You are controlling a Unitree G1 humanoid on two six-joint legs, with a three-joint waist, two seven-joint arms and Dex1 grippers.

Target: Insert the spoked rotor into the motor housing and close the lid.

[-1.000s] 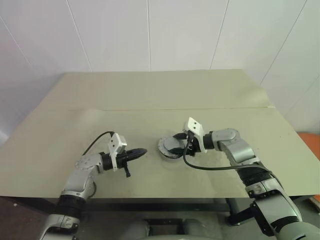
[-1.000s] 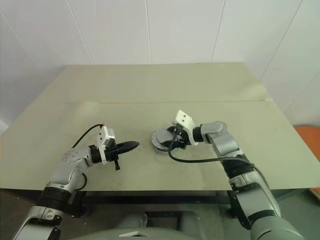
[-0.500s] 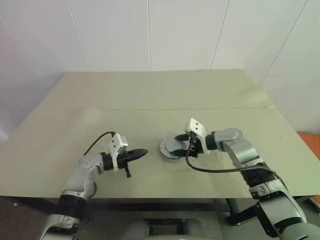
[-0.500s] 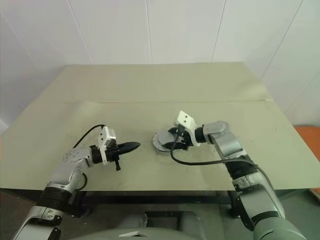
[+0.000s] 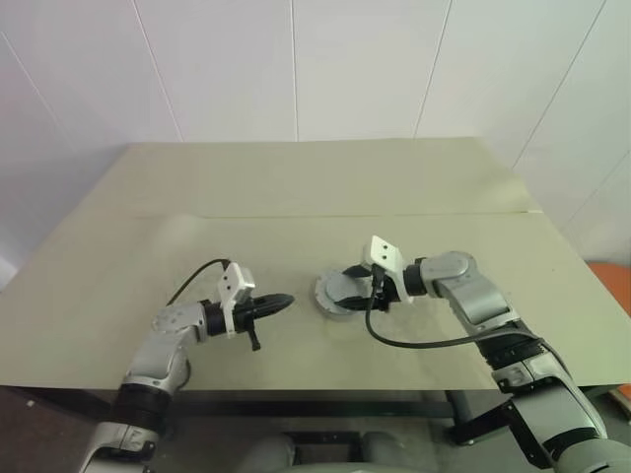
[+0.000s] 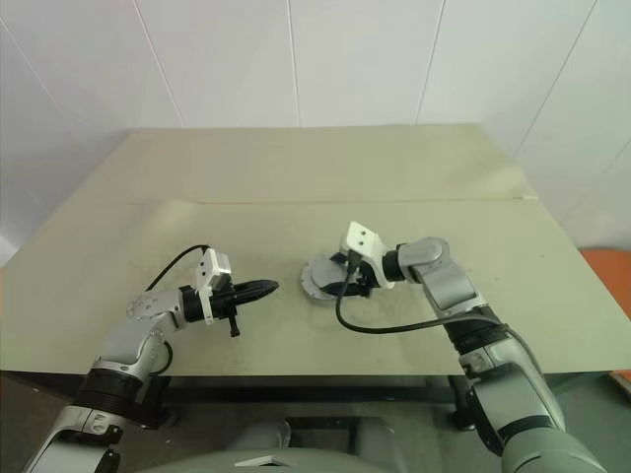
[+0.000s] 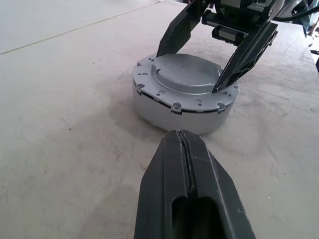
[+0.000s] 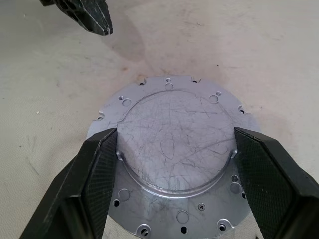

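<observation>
The motor housing (image 7: pixel 172 113), a silvery round puck, stands on the table between my two grippers. Its top is the lid (image 7: pixel 185 73), a flanged silvery plate with a raised, scratched centre (image 8: pixel 174 144), and a dark seam runs round the side below it. The spoked rotor is hidden. My right gripper (image 5: pixel 359 284) comes down over the lid with its fingers (image 8: pixel 94 174) wide apart, pressed against both sides of the raised centre. My left gripper (image 5: pixel 282 300) is shut and empty, and its tip (image 7: pixel 182 135) points at the housing's side from a short gap away.
The table (image 5: pixel 296 197) is a pale olive sheet with a crease running across it behind the housing. A black cable (image 5: pixel 424 340) loops from my right wrist over the table's front. White wall panels rise behind the table.
</observation>
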